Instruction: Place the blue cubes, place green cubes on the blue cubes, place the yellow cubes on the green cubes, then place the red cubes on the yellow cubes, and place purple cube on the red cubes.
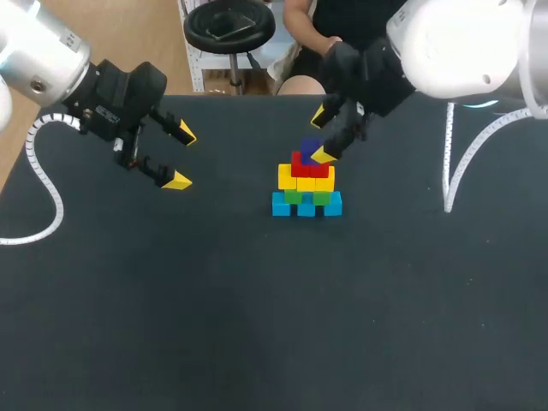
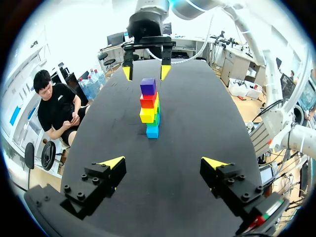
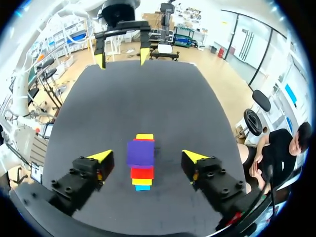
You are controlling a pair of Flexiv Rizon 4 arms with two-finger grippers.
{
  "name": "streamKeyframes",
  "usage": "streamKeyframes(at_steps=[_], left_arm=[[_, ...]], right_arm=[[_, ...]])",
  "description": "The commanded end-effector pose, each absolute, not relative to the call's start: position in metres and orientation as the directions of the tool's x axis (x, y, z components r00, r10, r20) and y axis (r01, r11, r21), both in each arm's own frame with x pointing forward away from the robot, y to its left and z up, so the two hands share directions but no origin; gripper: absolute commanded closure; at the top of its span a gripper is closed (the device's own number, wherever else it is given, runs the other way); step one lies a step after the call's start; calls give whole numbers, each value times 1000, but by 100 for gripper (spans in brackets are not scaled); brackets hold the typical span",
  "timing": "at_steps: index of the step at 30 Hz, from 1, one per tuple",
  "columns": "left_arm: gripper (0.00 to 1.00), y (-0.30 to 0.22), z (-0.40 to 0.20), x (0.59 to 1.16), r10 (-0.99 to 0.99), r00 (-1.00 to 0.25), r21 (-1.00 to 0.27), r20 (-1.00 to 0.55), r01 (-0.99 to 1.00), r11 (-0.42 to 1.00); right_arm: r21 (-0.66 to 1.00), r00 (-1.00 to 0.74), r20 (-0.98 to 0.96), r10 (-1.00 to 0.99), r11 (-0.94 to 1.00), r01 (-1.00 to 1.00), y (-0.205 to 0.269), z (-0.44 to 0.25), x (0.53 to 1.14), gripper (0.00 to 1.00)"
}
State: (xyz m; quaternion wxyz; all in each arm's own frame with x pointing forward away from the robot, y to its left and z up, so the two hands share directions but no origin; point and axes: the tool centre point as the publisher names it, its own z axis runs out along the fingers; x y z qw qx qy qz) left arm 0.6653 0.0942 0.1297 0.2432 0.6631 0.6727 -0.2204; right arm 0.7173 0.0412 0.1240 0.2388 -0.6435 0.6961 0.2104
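The black table (image 1: 257, 325) is bare on its near side. Toward its middle stands the stack. Blue cubes (image 1: 306, 206) sit in a row on the table, green cubes (image 1: 310, 197) rest on them, and yellow cubes (image 1: 306, 179) lie above the green. Red cubes (image 1: 301, 163) sit on the yellow, and the purple cube (image 1: 310, 147) is on top.

A little farther back and well to the left of the stack, the left gripper (image 1: 181, 157) hangs over the table. Its fingers are spread wide with nothing between them. In its wrist view the stack stands ahead of it, well apart and roughly in line with the gap between the fingers. All five colours show there, one above the other.

Farthest back is the right gripper (image 1: 321, 134), which comes in over the top of the stack from the far side with its fingers apart. In the right wrist view the purple cube lies between the two yellow tips and below them. There is a clear gap on each side, so neither finger touches it. The edges of the red, yellow and blue cubes show beneath it.
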Motion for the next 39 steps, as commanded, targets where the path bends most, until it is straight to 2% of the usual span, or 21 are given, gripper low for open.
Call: streamKeyframes(at_steps=[1,11,19,39], left_arm=[[0,95,129,666,784,0,28,-621,999,21],[0,95,129,666,784,0,28,-621,999,21],[0,95,129,666,784,0,28,-621,999,21],[0,95,129,666,784,0,28,-621,999,21]], right_arm=[[-5,-75,-670,-739,106,-994,17,131,714,0],[20,-166,-704,-691,214,-977,-48,126,713,0],[48,-178,-780,-600,227,-973,-78,120,706,0],[46,-176,-789,-589,229,-972,-84,119,700,0]])
